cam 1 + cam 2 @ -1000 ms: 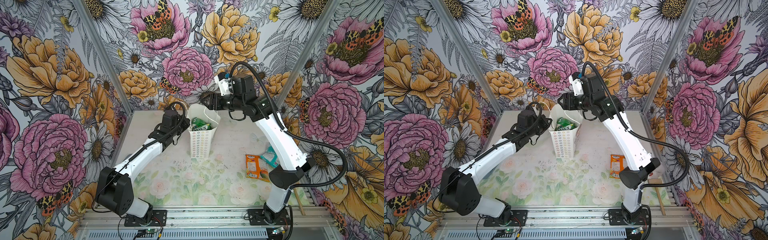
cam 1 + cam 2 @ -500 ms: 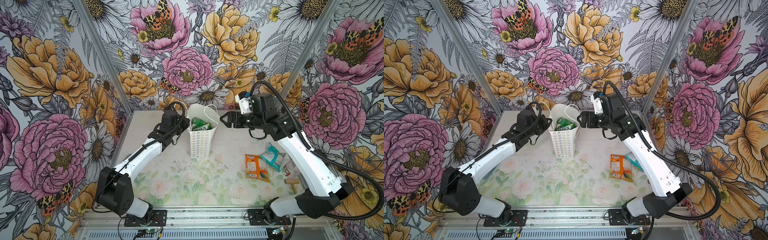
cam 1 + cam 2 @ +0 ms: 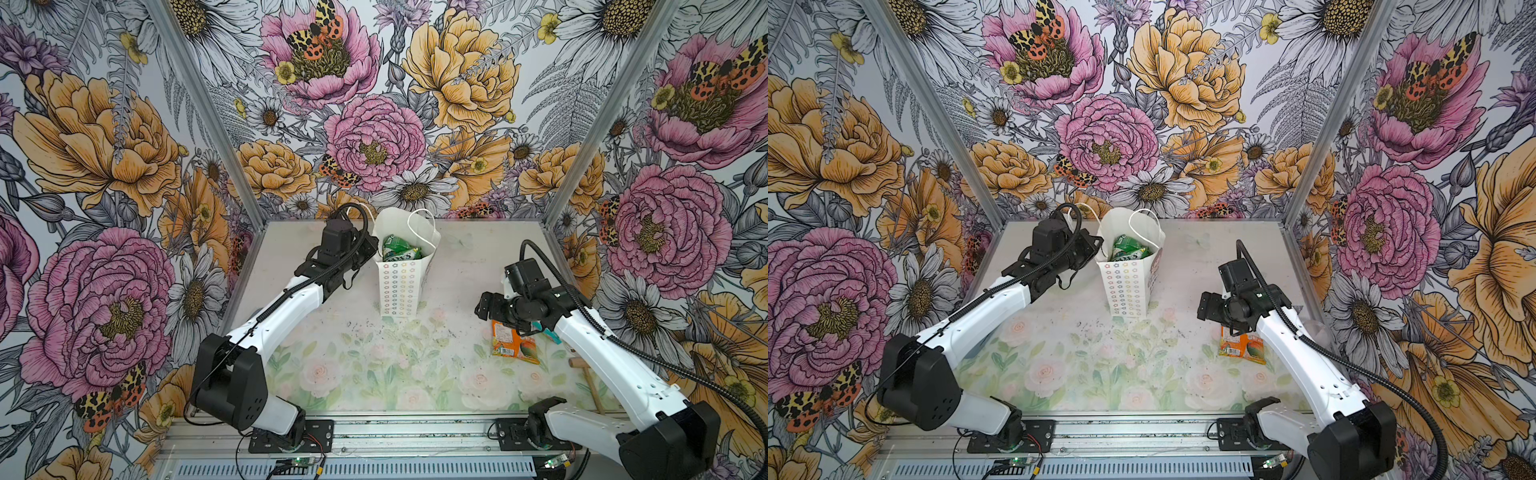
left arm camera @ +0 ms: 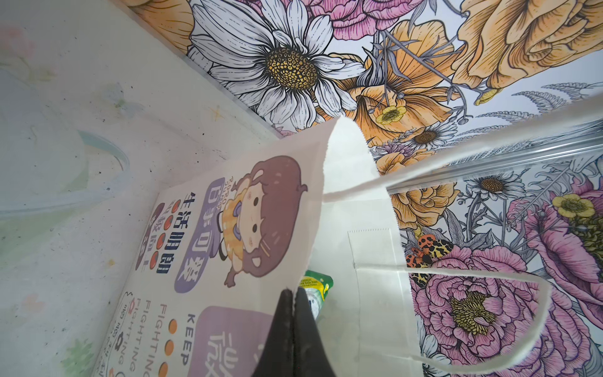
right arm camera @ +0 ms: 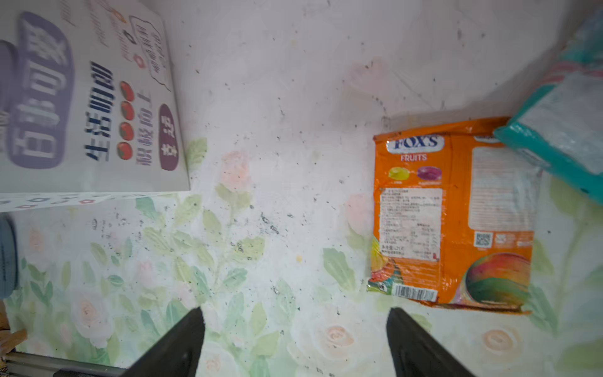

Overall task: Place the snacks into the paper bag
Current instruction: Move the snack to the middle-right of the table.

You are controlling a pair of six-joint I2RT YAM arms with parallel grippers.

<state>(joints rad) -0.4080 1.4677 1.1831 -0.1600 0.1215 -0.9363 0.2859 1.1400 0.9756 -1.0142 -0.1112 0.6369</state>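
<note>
Obs: left pincer (image 4: 295,293) is closed on the top rim of the paper bag (image 3: 401,286), pinching the wall that bears the cartoon face. Judged purpose: it holds the bag upright with its mouth spread, so packets can drop in from above. The bag stands on the bench (image 3: 374,386).

Bag contents: green packets (image 3: 400,251) show through the mouth, piled close to the rim. In the left wrist view one green corner sits just inside the pinched wall. How many are inside cannot be told.

Right pincer (image 5: 295,311): jaws wide apart, nothing between them, over bare bench between the bag and the loose packets.

Outside the bag, to its right:
- orange packet (image 5: 453,212), flat on the bench, printed side up
- teal packet (image 5: 561,130), overlapping one corner of the orange one
- wooden mallet (image 3: 582,368), farther from the bag, not a snack

Judgement: at least two snacks remain to load. The orange one lies nearest the open jaws and mostly unobstructed from above.
</note>
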